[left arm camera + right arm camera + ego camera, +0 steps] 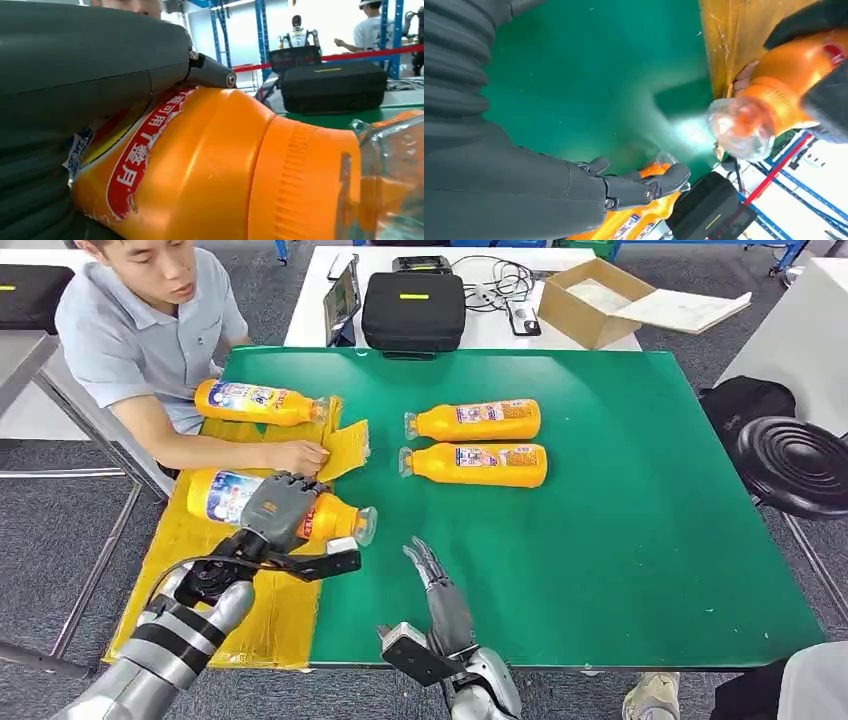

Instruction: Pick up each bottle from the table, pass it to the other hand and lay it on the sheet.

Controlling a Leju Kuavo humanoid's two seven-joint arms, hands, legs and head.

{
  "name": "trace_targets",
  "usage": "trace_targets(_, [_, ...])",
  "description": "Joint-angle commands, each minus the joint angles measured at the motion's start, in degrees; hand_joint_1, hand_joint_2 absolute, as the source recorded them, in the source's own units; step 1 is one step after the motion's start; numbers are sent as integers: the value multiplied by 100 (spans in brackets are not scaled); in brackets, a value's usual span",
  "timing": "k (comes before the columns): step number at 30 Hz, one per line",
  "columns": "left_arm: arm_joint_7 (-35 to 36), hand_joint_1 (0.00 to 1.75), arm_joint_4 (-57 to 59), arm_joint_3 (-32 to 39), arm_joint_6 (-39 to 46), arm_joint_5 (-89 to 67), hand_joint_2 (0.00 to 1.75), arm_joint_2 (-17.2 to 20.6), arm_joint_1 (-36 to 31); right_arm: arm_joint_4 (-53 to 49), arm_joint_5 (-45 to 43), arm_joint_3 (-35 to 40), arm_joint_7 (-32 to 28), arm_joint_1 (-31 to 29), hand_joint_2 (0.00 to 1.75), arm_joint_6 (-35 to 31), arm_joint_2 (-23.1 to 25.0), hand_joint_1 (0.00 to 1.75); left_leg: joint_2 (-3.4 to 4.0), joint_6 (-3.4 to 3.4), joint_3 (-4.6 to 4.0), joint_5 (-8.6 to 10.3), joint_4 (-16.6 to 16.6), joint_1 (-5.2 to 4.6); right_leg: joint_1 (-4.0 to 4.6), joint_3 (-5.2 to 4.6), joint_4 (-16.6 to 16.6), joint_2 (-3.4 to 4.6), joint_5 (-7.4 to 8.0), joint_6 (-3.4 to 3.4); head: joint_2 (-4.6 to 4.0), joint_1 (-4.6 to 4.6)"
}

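Observation:
My left hand (272,508) grips an orange bottle (330,517) with a clear cap, holding it level over the yellow sheet (190,540) at the table's left side. Up close, that bottle (210,170) sits under my left hand's grey cover (90,65). My right hand (438,585) is open, fingers straight, over the green mat near the front edge, and holds nothing. The held bottle's clear cap (739,127) shows beyond my right hand (634,187). Another orange bottle (255,402) lies on the sheet's far end. Two more bottles (480,420) (480,464) lie on the green mat.
A person sits at the table's left, one hand (297,456) pressing the sheet. A black case (413,310), cables and an open cardboard box (590,302) stand on the white table behind. A black round stool (795,465) is to the right.

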Motion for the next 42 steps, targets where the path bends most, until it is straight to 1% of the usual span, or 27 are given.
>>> trace_targets(1, [53,175,603,-345,-55,-16,175,-109,-419,217,-20,-172,-2,-100,175,35,-44,0,-14,3,9,0,-3,2,5,16,-6,-22,-5,-8,0,0])
trace_targets(4, [49,175,602,-345,-54,-17,175,-95,-410,217,-20,-172,-2,-98,175,33,-45,0,-15,4,11,-1,-4,3,6,19,-7,-24,-5,-9,0,0])
trace_targets(5, [66,175,493,-496,-240,-52,175,-84,-402,126,-41,-215,-2,-51,175,62,-46,0,-16,4,13,-1,-4,4,7,22,-8,-26,-6,-10,0,0])
trace_targets(6, [342,91,794,-753,-660,5,175,-67,-647,55,-62,-224,-2,-46,175,95,-36,0,-11,3,9,-1,-3,2,4,15,-5,-19,-4,-8,0,-2])
trace_targets(7, [357,30,864,-769,-680,4,175,-77,-677,53,-63,-233,-2,-46,175,89,-31,0,-18,4,12,-1,-2,5,8,22,-6,-29,-7,-11,0,0])
trace_targets(8, [391,9,1006,-814,-749,30,175,-89,-736,62,-72,-253,-2,-43,175,83,-18,0,-22,4,7,3,-1,2,5,17,-2,-32,-5,-10,0,0])
trace_targets(9, [391,0,1094,-838,-846,114,175,-90,-763,76,-80,-265,-2,-45,175,75,-11,0,-16,2,2,2,0,3,5,10,-2,-23,-3,-7,0,0])
trace_targets(11, [497,0,1275,-864,-963,339,175,-95,-819,146,-106,-272,-2,-73,175,22,6,0,-11,3,2,3,-1,1,3,8,-2,-18,-2,-6,0,0])
trace_targets(15, [769,0,1448,-732,-908,543,175,-281,-758,180,-137,-284,-2,-87,175,-23,27,0,-12,4,10,1,-4,3,6,17,-7,-21,-3,-10,0,-2])
trace_targets(22, [845,0,1917,-752,-1074,811,175,-278,-898,326,-194,-239,-2,-175,175,-44,53,0,-6,3,9,-1,-2,4,6,16,-5,-14,-2,-9,0,0])
trace_targets(26, [823,0,2316,-601,-1172,1287,175,-331,-944,436,-279,-194,-2,-246,175,-98,77,0,-3,2,7,2,-3,2,4,12,-4,-10,0,-7,0,-2])
trace_targets(30, [897,0,2530,-518,-1085,1490,175,-325,-848,521,-345,-174,-2,-294,175,-147,107,0,1,2,6,1,-3,1,3,9,-4,-4,1,-6,0,-2])
trace_targets(31, [840,0,2520,-505,-1116,1576,175,-311,-819,523,-354,-163,-2,-295,175,-157,102,0,0,4,20,2,-10,2,5,25,-11,-9,2,-11,0,0])
trace_targets(35, [692,0,2321,-585,-1230,1767,175,-157,-708,511,-389,-123,-2,-291,175,-212,64,0,4,3,21,1,-7,-1,1,26,-6,-2,1,-7,0,0])
trace_targets(37, [671,0,1959,-692,-1179,1840,175,-27,-590,473,-424,-122,-2,-263,175,-290,24,0,5,3,20,2,-8,-2,0,25,-6,0,2,-7,0,-2])
trace_targets(39, [521,0,1531,-629,-1129,2062,175,42,-428,392,-451,-122,-2,-215,175,-315,-16,0,3,2,18,1,-7,-2,0,25,-4,-1,2,-6,0,0])
trace_targets(40, [216,0,1097,-500,-1223,2498,175,137,-245,291,-484,-97,-2,-163,175,-346,-66,0,7,3,25,1,-10,-1,2,31,-8,1,4,-10,0,-2])
trace_targets(42, [-258,0,-134,-360,-1919,3776,175,699,214,100,-619,34,-2,-106,175,-371,-182,0,10,1,17,2,-6,-1,0,22,-4,7,2,-6,0,-2])
